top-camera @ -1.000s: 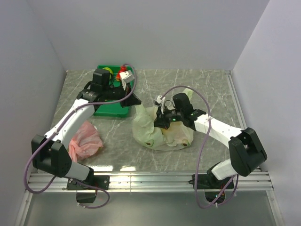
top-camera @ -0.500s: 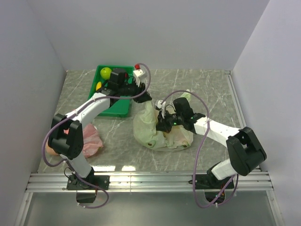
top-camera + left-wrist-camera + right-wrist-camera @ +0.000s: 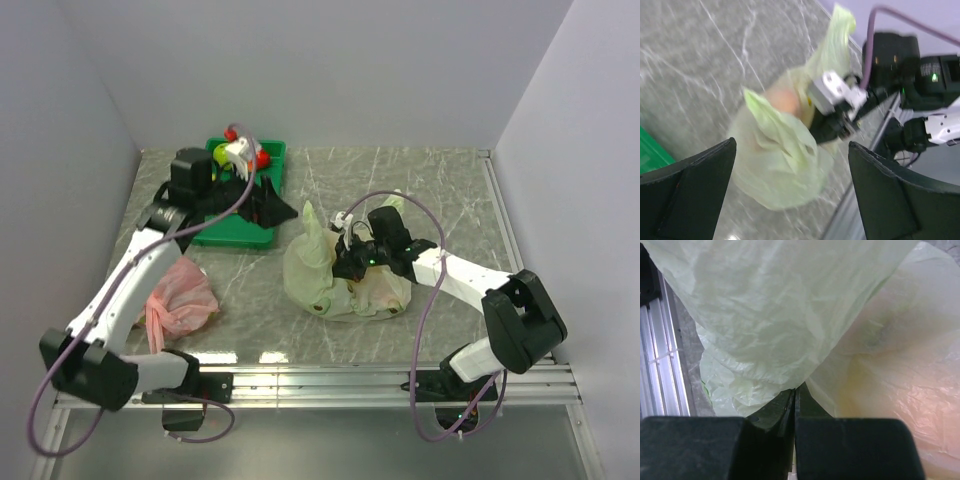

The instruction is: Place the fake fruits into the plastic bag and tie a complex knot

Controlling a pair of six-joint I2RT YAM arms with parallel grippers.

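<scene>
The pale green plastic bag (image 3: pixel 325 280) lies bulging mid-table, one loop standing upright. Peach-coloured fake fruits show through its film (image 3: pixel 920 405). My right gripper (image 3: pixel 349 262) sits on top of the bag, shut on a fold of its film (image 3: pixel 796 390). My left gripper (image 3: pixel 281 208) hangs open just left of the upright loop, holding nothing. In the left wrist view the bag (image 3: pixel 785 165) lies beyond my spread fingers (image 3: pixel 695 190), apart from them. A green apple (image 3: pixel 222 154) and a red fruit (image 3: pixel 262 158) lie in the green tray (image 3: pixel 240 236).
A crumpled pink bag (image 3: pixel 180 300) lies at the near left, beside the left arm. The green tray stands at the back left, close to the wall. An aluminium rail (image 3: pixel 320 380) runs along the table's near edge. Grey walls close in the left, back and right.
My left gripper has opened, let go of the bag's loop and drawn back left toward the tray. The right gripper has stayed shut on the bag.
</scene>
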